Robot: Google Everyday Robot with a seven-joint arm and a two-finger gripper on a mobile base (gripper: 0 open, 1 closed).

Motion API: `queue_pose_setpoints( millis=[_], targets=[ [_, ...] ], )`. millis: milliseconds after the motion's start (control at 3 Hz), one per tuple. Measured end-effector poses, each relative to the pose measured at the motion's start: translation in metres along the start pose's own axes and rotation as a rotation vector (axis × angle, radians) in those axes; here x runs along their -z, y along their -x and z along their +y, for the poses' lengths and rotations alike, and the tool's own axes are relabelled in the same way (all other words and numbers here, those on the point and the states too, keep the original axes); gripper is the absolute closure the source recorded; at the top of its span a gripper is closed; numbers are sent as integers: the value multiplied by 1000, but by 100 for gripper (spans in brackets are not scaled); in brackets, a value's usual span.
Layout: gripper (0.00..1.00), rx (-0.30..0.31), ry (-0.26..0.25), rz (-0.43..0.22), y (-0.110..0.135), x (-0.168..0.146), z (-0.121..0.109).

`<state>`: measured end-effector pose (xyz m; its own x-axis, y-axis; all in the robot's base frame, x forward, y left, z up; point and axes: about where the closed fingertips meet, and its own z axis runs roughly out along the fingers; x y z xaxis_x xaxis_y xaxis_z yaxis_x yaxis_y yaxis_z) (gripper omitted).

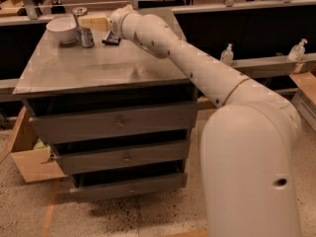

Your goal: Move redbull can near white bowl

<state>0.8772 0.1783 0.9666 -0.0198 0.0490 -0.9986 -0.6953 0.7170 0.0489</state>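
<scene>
The redbull can (85,33) stands upright on the far left part of the grey cabinet top (98,65), with its shiny top showing. The white bowl (61,29) sits right beside it on the left, almost touching. My gripper (88,22) reaches in from the right at the height of the can's upper part, right at the can. I cannot tell whether it touches the can. My white arm (197,63) stretches across the top from the lower right.
A small dark flat object (111,38) lies on the cabinet top just right of the can, under my wrist. The cabinet has several drawers (118,125). A cardboard box (29,162) sits on the floor at left. Pump bottles (227,54) stand on a ledge at right.
</scene>
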Motion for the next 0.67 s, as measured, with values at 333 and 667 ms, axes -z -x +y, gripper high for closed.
queue_pose_setpoints(
  millis=[333, 667],
  targets=[
    [0, -9, 2, 58, -40, 13, 10],
    [0, -9, 2, 58, -40, 13, 10]
  ],
)
